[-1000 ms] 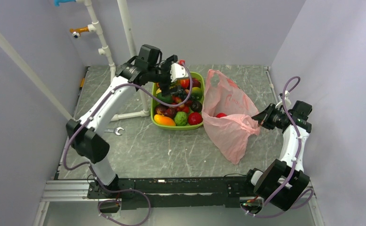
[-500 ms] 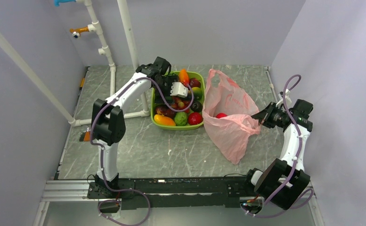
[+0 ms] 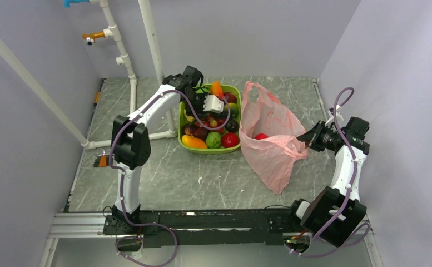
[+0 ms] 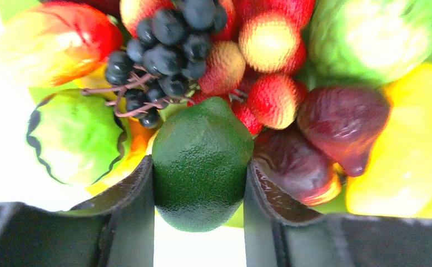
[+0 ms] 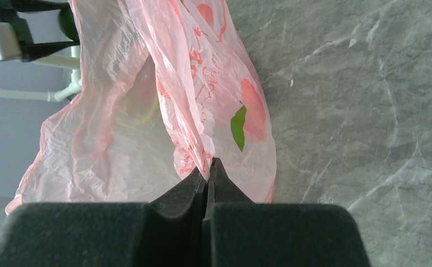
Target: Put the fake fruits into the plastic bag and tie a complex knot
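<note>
L arm: left claw [image 4: 198,167] is over the green tray [image 3: 209,151], down in the pile of fruits [image 3: 213,133]. Fingers clamped on a dark green fruit [image 4: 199,139], one pad on each flank. Its long axis runs along the fingers, narrow end pointing away from the wrist into the pile, blunt end back toward the palm. Black grapes [image 4: 166,39] sit just past its tip, w/ red and yellow pieces packed round it. Can't tell from either view whether it's lifted clear of the others.

R arm: right claw [image 5: 207,169] pinched tight on a fold of the pink bag [image 3: 269,150] at its right edge, fingertips meeting on the film.

Bag lies on the table [image 3: 191,178] just right of the tray. Long axis goes far-to-near; far end stands up, near end tapers to a corner pointing at the arm bases. One red fruit [image 3: 261,136] shows inside, approx mid-bag. No knot seen.
</note>
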